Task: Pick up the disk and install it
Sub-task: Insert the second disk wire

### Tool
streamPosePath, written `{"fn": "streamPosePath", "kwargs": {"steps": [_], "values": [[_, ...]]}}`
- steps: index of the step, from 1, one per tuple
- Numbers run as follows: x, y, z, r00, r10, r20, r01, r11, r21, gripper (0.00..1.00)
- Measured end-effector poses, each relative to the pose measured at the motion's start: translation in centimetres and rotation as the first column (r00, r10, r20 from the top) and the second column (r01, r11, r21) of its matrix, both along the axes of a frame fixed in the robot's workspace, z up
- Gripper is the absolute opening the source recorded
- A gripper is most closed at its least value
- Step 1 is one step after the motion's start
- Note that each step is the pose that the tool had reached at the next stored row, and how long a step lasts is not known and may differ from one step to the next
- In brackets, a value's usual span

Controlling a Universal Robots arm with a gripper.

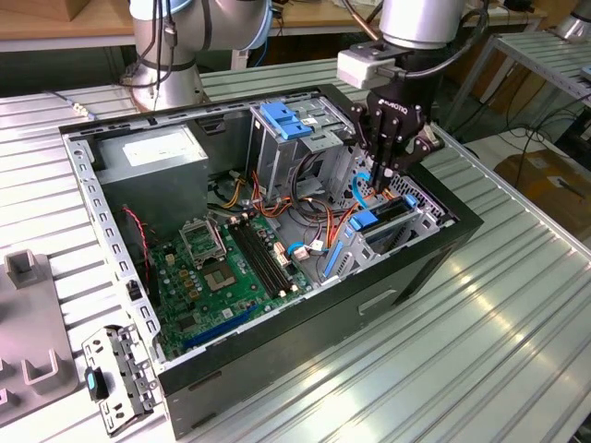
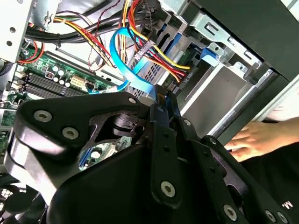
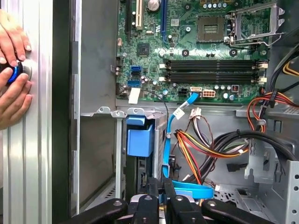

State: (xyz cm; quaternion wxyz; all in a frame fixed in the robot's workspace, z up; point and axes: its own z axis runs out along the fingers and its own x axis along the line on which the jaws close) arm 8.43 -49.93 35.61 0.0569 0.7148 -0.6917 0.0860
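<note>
The disk (image 1: 367,220) sits slotted in the low drive bay at the front corner of the open computer case (image 1: 305,323); its blue carrier end shows in both wrist views (image 3: 139,140) (image 2: 210,54). My gripper (image 1: 379,181) hangs straight above that bay, fingers pointing down and nearly shut, with something thin between them. In both wrist views the gripper (image 3: 161,193) (image 2: 161,100) has its fingertips closed on a flat light-blue cable (image 3: 167,140). The disk lies just beyond the fingertips, apart from them.
A tall metal cage with a blue latch (image 1: 284,120) stands behind the bay. Coloured power wires (image 3: 196,149) crowd the gap beside the gripper. The motherboard (image 1: 231,268) fills the case floor. A person's hands (image 3: 11,88) rest on the table beside the case. A bracket (image 1: 115,378) lies outside.
</note>
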Motion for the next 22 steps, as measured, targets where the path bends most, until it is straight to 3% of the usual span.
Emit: {"fn": "streamPosePath", "kwargs": {"steps": [1, 2, 4, 6, 9, 10, 18, 20, 22], "values": [[-0.03, -0.15, -0.01, 1.0000, 0.000, 0.0023, 0.000, 1.0000, 0.0065, 0.16], [-0.07, -0.44, -0.03, 1.0000, 0.000, 0.0070, 0.000, 0.9998, 0.0187, 0.16], [-0.11, -0.80, -0.06, 0.9999, 0.000, 0.0129, 0.000, 0.9995, 0.0313, 0.16], [-0.23, -1.55, -0.15, 0.9998, 0.000, 0.0200, -0.001, 0.9990, 0.0454, 0.16], [-0.36, -2.29, -0.24, 0.9997, -0.001, 0.0239, -0.001, 0.9979, 0.0649, 0.16], [-0.41, -2.47, -0.26, 0.9997, -0.001, 0.0257, -0.001, 0.9971, 0.0766, 0.16], [-0.45, -2.54, -0.26, 0.9996, -0.001, 0.0265, -0.001, 0.9968, 0.0797, 0.16], [-0.56, -2.75, -0.26, 0.9996, -0.002, 0.0296, -0.001, 0.9956, 0.0933, 0.16], [-0.59, -3.05, -0.27, 0.9995, -0.002, 0.0324, -0.002, 0.9937, 0.1117, 0.16]]}}
